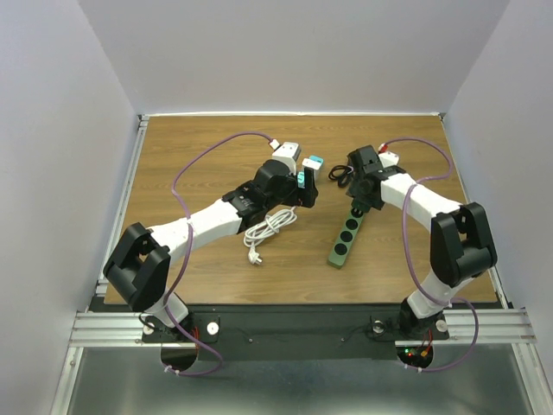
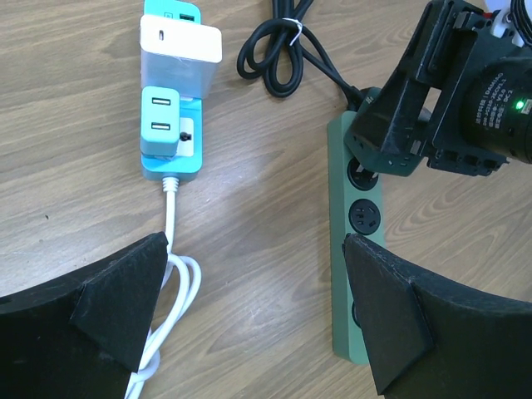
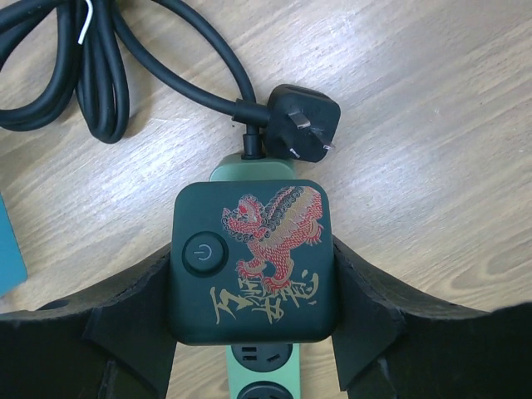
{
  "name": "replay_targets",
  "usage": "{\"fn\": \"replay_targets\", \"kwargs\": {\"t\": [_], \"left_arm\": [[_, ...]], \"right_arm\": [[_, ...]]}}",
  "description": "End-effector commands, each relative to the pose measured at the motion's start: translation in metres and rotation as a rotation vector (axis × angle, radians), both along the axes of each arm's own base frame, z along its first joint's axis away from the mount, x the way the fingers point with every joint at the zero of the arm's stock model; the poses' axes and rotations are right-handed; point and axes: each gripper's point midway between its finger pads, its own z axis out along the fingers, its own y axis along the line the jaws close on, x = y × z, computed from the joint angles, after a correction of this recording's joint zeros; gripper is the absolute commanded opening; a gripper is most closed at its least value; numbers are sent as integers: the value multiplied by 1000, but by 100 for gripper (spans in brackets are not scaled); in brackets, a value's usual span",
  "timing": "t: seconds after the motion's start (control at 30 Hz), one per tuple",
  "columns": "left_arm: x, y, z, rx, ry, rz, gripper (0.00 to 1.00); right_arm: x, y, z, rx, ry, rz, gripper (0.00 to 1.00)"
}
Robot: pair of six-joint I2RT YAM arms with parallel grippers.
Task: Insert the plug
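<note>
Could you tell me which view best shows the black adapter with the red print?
The right wrist view: the black adapter fills it, face-on, between the right gripper's jaws on the green power strip. In the top external and left wrist views that gripper largely hides it.

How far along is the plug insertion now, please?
Done: the right gripper grips the black adapter. In hand: it holds the adapter over the cord end of the green power strip; whether it is fully seated cannot be seen. Remaining: seating it, then release. The left gripper hovers open, empty.
</note>
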Motion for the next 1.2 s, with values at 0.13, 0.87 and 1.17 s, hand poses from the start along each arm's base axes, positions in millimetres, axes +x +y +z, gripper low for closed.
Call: {"fn": "replay_targets", "kwargs": {"t": [0.13, 0.87, 1.17], "left_arm": [[0, 5, 20, -43, -58, 6, 99], [0, 5, 14, -42, -51, 11, 99], [0, 4, 13, -43, -48, 4, 98]], "right_arm": [[-55, 16, -42, -37, 167, 63, 0], [-79, 22, -34, -140, 63, 49, 0], [-97, 24, -61, -117, 147, 77, 0]]}}
